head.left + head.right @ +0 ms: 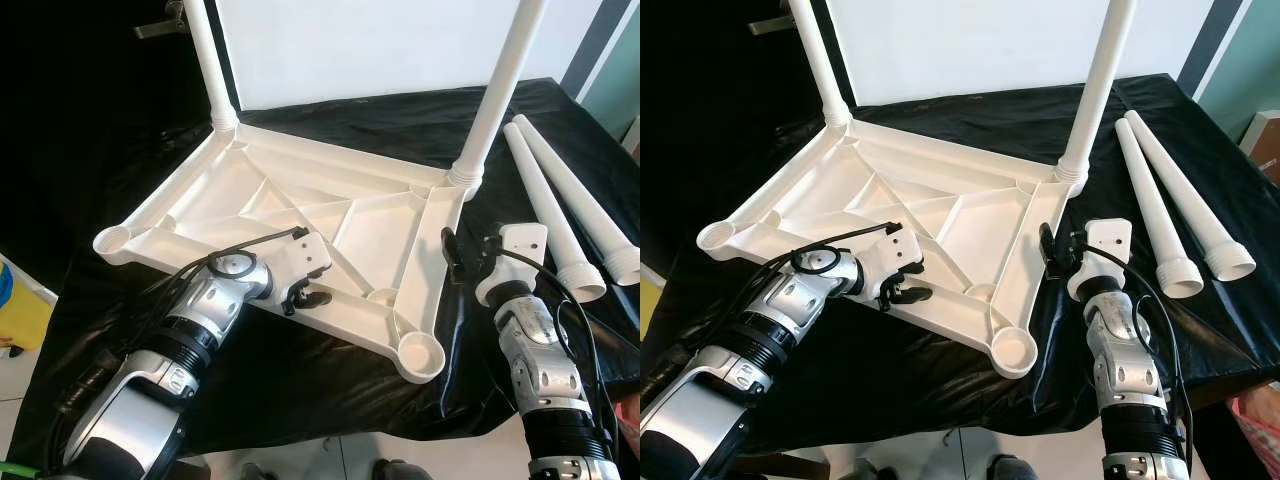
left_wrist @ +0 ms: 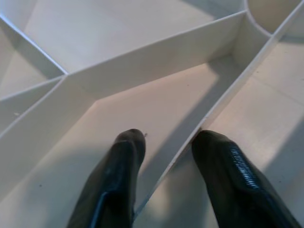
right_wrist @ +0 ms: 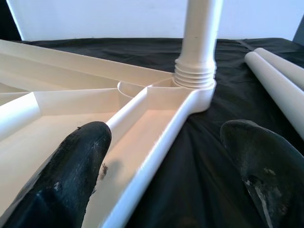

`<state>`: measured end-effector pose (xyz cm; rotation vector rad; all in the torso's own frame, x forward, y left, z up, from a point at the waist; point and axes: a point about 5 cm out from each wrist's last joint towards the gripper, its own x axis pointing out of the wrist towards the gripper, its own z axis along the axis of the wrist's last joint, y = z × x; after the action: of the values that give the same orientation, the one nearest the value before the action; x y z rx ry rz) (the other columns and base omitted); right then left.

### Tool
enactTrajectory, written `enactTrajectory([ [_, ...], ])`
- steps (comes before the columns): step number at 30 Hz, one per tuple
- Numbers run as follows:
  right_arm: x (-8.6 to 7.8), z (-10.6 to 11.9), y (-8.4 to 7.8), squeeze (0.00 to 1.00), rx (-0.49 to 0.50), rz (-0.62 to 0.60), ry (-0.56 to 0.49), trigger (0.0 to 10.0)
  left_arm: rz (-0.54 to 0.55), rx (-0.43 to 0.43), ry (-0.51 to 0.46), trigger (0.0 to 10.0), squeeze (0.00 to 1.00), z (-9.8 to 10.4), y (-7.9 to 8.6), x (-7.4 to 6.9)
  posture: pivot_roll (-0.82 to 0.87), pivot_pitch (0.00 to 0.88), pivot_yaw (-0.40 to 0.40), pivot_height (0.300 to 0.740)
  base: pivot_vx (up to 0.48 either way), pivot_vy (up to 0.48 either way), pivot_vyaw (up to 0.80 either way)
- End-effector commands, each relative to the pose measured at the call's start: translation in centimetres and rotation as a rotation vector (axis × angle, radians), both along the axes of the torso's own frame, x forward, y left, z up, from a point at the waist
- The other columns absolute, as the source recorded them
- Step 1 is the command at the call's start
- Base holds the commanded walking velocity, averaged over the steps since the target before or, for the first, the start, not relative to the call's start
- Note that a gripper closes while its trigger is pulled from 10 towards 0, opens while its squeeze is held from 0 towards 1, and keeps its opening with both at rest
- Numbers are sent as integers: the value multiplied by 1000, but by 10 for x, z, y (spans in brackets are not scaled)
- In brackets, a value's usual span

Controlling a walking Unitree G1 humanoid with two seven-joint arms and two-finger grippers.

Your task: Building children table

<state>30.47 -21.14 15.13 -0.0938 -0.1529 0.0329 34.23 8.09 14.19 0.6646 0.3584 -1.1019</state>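
Low left of frame: left gripper (image 1: 303,294), fingers spread astride a rib of the upturned tabletop (image 1: 250,195). Low right: right gripper (image 1: 1060,252) parted beside the tabletop's edge, holding nothing. Two legs stand screwed in at the far corners; loose legs (image 1: 560,200) lie upper right. Best practice, likely: brace the top, fetch a leg, seat it square in the near socket (image 1: 422,353).

Bright, even daylight; soft shadows; sharp focus.
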Motion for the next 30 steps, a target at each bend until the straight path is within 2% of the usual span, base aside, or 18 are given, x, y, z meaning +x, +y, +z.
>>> enactTrajectory([
  [1,0,-1,0,0,11,-6,2,10000,241,-10,-73,0,0,-8,19,9,-93,117,52,740,0,0,0],
  [9,0,-1,0,0,14,-9,1,10000,266,-36,-78,0,0,-8,14,5,-91,118,48,740,0,0,0],
  [14,1,-2,1,0,15,-4,5,10000,229,-50,-35,0,0,-16,4,-9,-84,123,41,740,0,0,0],
  [17,2,-2,2,0,13,-2,6,10000,225,-66,-17,0,0,-17,1,-13,-82,123,39,740,0,0,0],
  [26,2,-2,2,0,12,1,6,10000,260,-72,-41,0,0,-12,3,-9,-81,116,36,740,0,0,0],
  [30,3,-1,3,0,15,2,3,10000,195,-83,-25,0,0,-7,3,-11,-83,111,40,740,0,0,0],
])
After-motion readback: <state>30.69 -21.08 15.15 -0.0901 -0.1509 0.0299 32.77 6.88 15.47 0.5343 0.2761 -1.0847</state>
